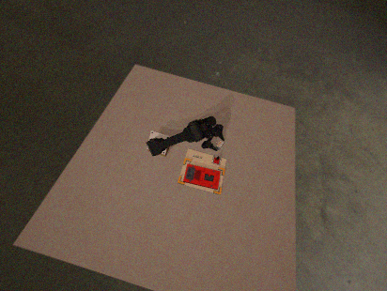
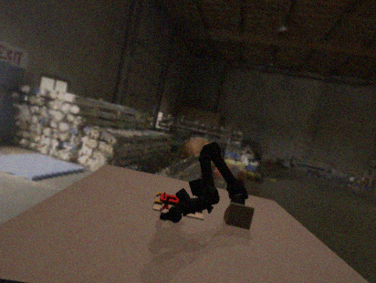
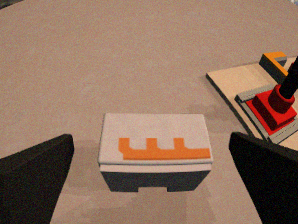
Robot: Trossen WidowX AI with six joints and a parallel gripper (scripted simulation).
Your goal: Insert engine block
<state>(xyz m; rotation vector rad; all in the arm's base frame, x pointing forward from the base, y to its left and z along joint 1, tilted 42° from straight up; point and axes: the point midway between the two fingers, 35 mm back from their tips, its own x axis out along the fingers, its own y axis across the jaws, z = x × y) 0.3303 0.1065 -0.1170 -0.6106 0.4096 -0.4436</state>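
The car body [image 1: 202, 175], red and set on a pale board with orange corner marks, lies flat on the counter [image 1: 117, 197]. From above, its top shows dark recesses, but the view is too coarse to tell whether anything sits in them. The engine block [image 3: 156, 151] is not in the opening: it rests on the counter well to the side of the car body, directly in front of the gripper [image 3: 153, 189].

The wrist view alone gives the block in detail. It is a grey box with a lighter top face carrying an orange comb-like mark with three short teeth, and a darker front face with a shallow notch cut into the lower edge. The two black fingers stand wide apart on either side of it, released, with bare counter showing between each one and the block's sides. At the right edge of this view the corner of the board and a small red stepped piece separate from the car body appear, with a dark post rising from it.

In the top view the block shows only as a small pale patch [image 1: 158, 140] at the end of the black arm [image 1: 197, 131]. In the exterior view the arm hides the block; that view shows the arm folded low over the counter, a dark cube-like base [image 2: 239, 215], and stacked pallets [image 2: 55, 119] behind.
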